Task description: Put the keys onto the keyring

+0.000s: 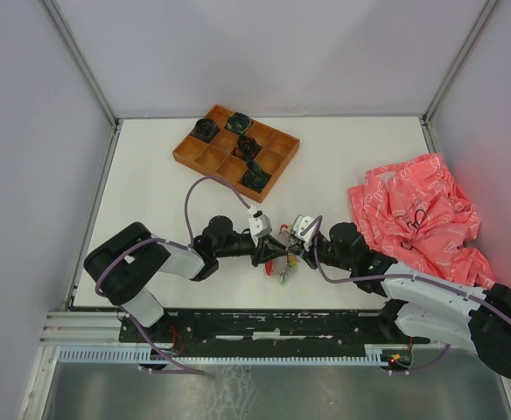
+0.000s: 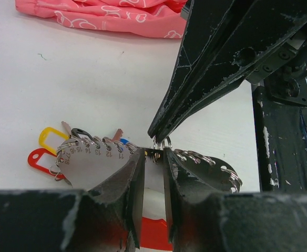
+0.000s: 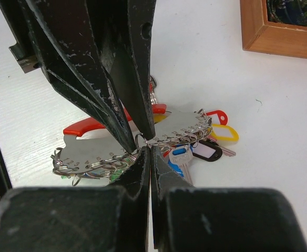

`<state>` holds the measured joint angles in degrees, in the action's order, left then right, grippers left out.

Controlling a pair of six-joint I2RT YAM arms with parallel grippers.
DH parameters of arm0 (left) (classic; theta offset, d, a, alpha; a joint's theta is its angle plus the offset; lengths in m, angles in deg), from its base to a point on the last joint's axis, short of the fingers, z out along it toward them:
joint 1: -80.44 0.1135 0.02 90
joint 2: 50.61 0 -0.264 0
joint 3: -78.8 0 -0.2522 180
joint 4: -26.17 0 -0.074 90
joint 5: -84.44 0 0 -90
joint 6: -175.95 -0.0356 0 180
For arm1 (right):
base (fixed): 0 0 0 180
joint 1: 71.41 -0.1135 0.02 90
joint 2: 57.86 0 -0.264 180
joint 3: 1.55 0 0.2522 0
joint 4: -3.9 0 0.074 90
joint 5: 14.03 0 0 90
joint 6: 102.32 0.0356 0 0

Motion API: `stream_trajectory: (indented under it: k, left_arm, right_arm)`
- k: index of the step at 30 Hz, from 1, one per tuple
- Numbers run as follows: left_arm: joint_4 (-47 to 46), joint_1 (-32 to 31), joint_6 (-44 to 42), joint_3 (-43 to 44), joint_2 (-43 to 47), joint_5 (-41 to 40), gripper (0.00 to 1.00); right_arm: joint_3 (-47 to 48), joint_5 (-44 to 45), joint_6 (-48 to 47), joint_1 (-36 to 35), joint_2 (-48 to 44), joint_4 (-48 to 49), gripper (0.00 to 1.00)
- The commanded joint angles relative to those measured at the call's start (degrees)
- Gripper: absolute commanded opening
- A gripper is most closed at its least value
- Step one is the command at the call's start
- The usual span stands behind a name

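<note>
Keys with red, yellow, black and blue tags lie bunched at one end of the keyring. They hang above the white table, near its front edge and between the two grippers. Whether each key is threaded on, I cannot tell.

Farthest left, toward the back, stands an orange wooden tray; several of its compartments hold dark coiled bundles.

Next comes the left gripper. Its fingers are nearly closed, with only a narrow slit between them. They are closing on the top edge of the keyring's grey metal plate, which is stamped with numbers and lined with small wire rings. The keyring's red curved part shows beyond the plate.

The right gripper meets the left one tip to tip from the other side. Its fingers are pressed fully together, pinching one small wire ring on that same edge.

Far right, well apart, a pink patterned cloth lies crumpled.
</note>
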<state>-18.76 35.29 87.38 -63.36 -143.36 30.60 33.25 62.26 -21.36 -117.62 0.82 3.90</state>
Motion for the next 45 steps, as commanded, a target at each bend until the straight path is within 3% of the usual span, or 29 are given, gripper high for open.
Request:
stream_trajectory:
  k: [1,7,17,21,32,45]
  left_arm:
    - [-0.3,-0.4,-1.8,1.3,0.3,1.3,0.27]
    - [-0.5,-0.4,-1.2,1.6,0.3,2.3,0.26]
    - [0.2,-0.4,-1.1,2.3,-0.1,2.6,0.04]
    - [1.0,-0.3,-1.5,2.2,1.2,1.8,0.03]
    - [10.5,0.7,-3.8,6.7,10.3,-8.7,0.03]
    - [24.0,13.8,-6.2,8.7,22.0,-23.7,0.03]
  right_arm:
    - [0.1,-0.4,0.1,0.1,-2.1,5.6,0.01]
    - [-0.2,-1.1,0.0,0.2,-2.2,5.9,0.01]
    - [-0.1,-2.1,0.1,0.2,-2.4,6.0,0.01]
    - [0.1,-1.8,0.2,0.2,-4.0,5.1,0.03]
    - [4.4,3.5,-0.2,0.2,-11.2,-2.6,0.39]
    - [11.5,3.4,0.5,0.2,-3.1,-5.7,0.5]
